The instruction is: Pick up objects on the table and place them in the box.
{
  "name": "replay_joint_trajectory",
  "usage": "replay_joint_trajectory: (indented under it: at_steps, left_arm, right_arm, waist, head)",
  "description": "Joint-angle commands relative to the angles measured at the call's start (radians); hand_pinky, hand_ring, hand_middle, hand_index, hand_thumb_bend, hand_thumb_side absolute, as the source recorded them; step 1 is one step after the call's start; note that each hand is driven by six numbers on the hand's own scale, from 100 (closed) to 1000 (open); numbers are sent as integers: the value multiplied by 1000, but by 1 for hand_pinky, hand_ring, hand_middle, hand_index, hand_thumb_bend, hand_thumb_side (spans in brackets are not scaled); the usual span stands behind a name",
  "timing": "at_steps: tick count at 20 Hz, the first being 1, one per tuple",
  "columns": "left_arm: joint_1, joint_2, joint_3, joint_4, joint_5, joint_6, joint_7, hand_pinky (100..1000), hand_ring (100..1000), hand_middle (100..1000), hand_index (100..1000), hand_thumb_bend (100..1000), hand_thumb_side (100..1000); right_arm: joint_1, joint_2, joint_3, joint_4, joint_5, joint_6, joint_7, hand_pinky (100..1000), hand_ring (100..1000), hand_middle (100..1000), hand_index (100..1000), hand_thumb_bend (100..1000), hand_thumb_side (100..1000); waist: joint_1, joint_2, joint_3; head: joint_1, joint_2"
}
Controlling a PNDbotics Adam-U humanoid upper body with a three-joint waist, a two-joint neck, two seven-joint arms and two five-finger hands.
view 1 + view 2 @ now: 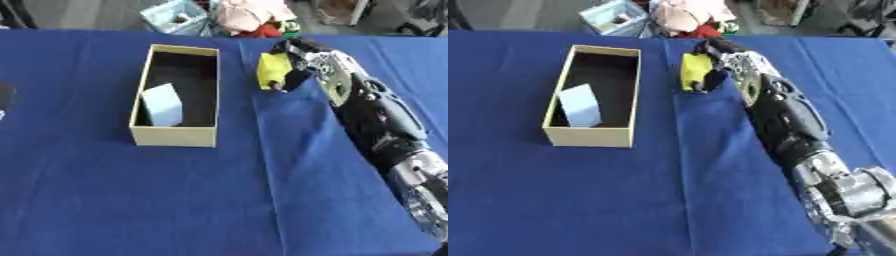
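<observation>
Right hand point(293, 62) has its fingers curled round the yellow object point(272, 69), just right of the cardboard box point(175, 136)'s far end, with a pale blue block point(163, 105) already inside the box.

Right arm: enters from the 5 o'clock corner and stretches toward 11 o'clock, black shell with silver joints near the lower edge.
Right wrist: bent to the left, out of line with the forearm.
Right robot hand point(293, 62): at about 1 o'clock in the view, fingers curled round a yellow object point(273, 67), which shows at its 9 o'clock side.
Left robot hand: only a dark shape at the 9 o'clock edge, pose unclear.
</observation>
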Motion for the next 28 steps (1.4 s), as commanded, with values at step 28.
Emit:
replay_joint_trajectory:
  at_steps: [28]
  left_arm:
    - [-57,-6,-23,-33,8,3,-30,555,569,586,798,443,314]
  right_arm:
    - [-72,199,122,-187,15,-141,11,672,645,544,697,236,100]
  waist:
    - [-5,-23,77]
  head:
    - [-75,-27]
